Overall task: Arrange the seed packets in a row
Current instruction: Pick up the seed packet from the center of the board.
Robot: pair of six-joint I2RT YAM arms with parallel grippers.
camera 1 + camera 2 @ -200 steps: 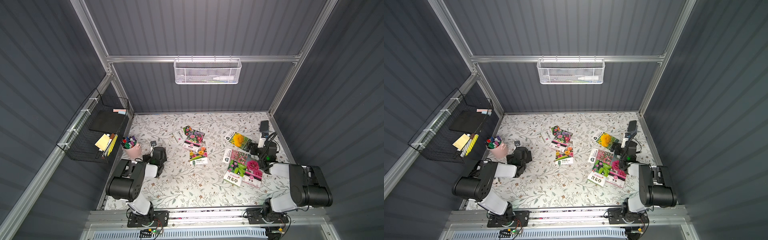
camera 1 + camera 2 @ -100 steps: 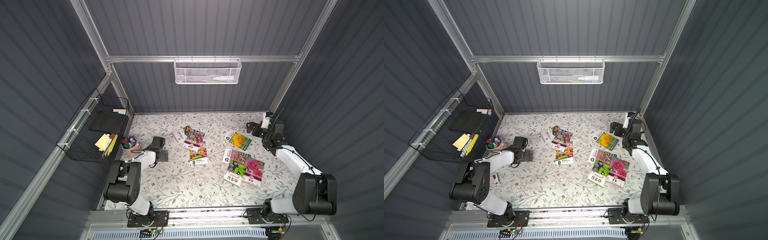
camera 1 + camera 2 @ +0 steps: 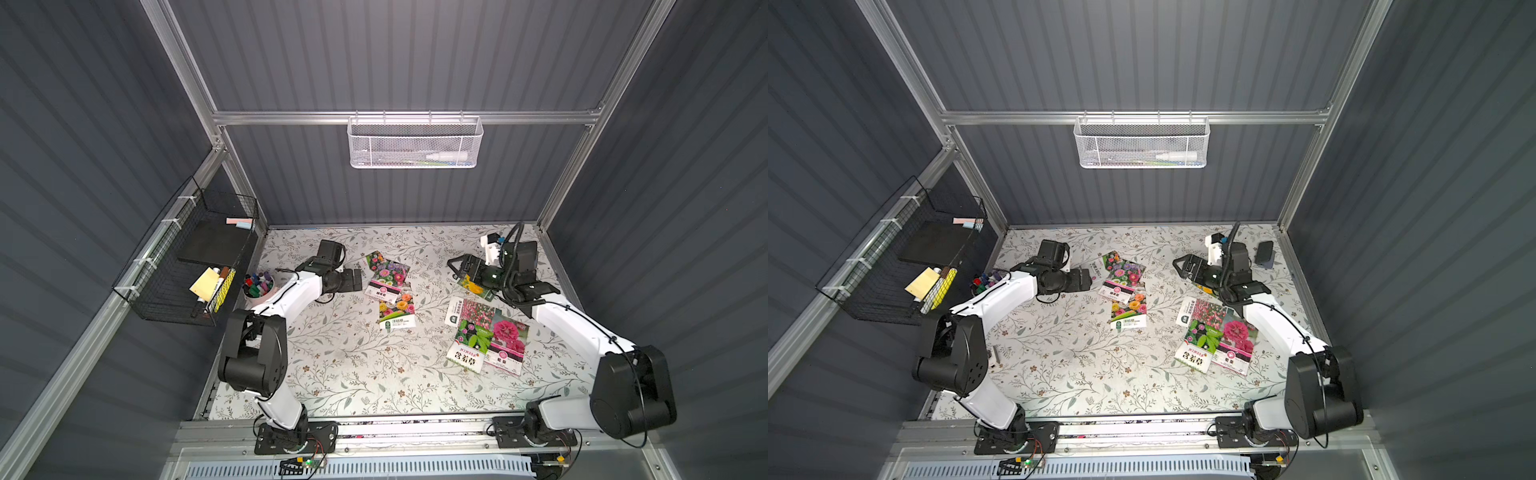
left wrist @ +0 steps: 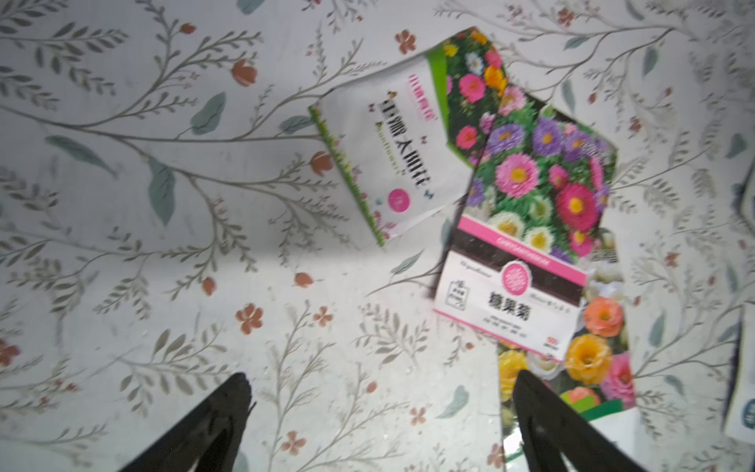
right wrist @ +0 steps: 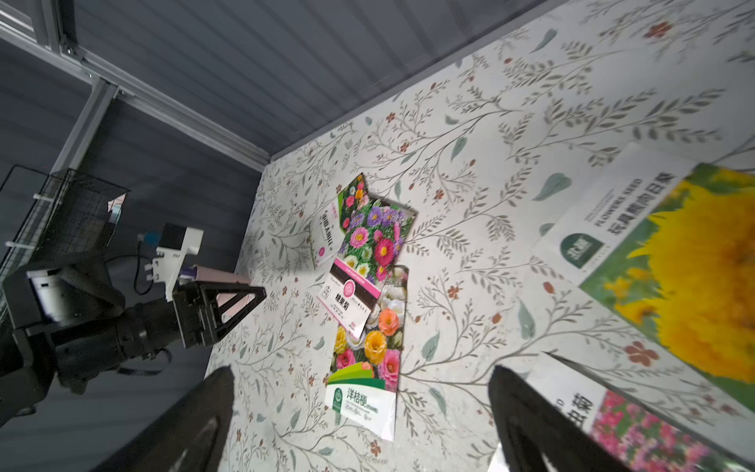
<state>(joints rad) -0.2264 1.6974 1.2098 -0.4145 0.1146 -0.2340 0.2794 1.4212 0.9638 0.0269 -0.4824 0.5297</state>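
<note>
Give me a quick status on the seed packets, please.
Both tools open, empty: left tool beside aster packet, right tool by sunflower packet. Seed packets piled overlapping, no row yet. Nothing in the way.

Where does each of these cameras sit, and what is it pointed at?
Both top views: overhead, looking down at the table; both arms, left gripper, right gripper.
Left wrist: aimed down at the aster packet; own fingertips.
Right wrist: looks across at the sunflower packet; own fingertips, left gripper.
Shared: aster packet, all views.
</note>
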